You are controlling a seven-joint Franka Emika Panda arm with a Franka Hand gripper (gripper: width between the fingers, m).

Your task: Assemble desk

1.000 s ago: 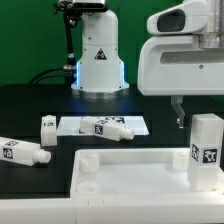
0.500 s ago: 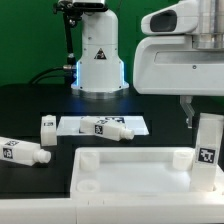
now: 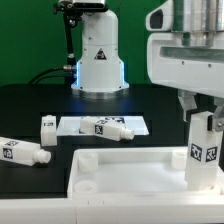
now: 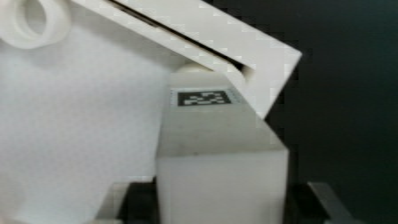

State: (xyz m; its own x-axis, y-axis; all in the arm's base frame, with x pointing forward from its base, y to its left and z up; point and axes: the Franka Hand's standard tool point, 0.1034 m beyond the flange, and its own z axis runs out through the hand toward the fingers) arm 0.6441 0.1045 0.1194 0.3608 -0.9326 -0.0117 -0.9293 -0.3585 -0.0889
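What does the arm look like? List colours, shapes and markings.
Glossy white rounded plastic arm casing with grey seams; white domed base bearing a triangular warning sticker and a blue light ring; a black cable beside it; the gripper ends in grey narrow fingers.

exterior view: low, close, looking across the tabletop [image 3: 130,165] toward my base [image 3: 98,55] | wrist view: very near, down onto the leg [image 4: 222,150] | shared: that leg, tabletop corner

Near edge of tabletop [image 3: 120,153] off-frame
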